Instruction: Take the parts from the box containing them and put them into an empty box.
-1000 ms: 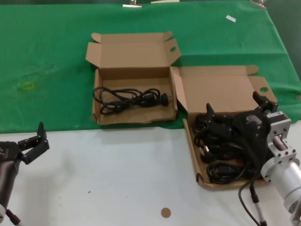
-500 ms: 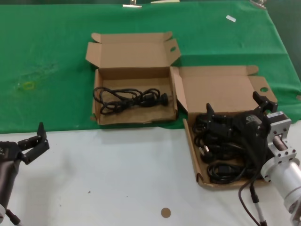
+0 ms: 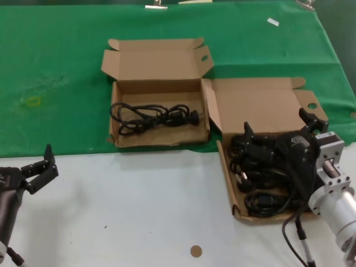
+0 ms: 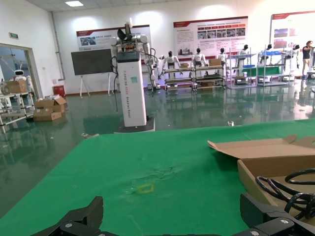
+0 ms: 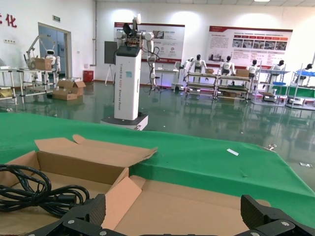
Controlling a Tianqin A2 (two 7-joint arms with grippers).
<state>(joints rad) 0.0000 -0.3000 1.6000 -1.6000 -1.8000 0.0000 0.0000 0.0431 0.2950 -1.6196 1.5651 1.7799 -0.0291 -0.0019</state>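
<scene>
The right gripper (image 3: 276,129) hung low over the big shallow box (image 3: 261,103), its fingers spread wide with nothing between them, placed to drop onto the heap of black cords (image 3: 262,178) lying there. One cord (image 3: 150,115) already lay in the smaller, deeper box (image 3: 158,89) just beside it on the green cloth (image 3: 55,67). The left gripper (image 3: 39,167) waited well apart over the white table (image 3: 139,211), fingers parted and empty.

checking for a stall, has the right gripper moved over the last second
No. In the head view the right gripper hangs open over the cords in the larger box, at the same spot against that box's lid edge as in both earlier pictures.
</scene>
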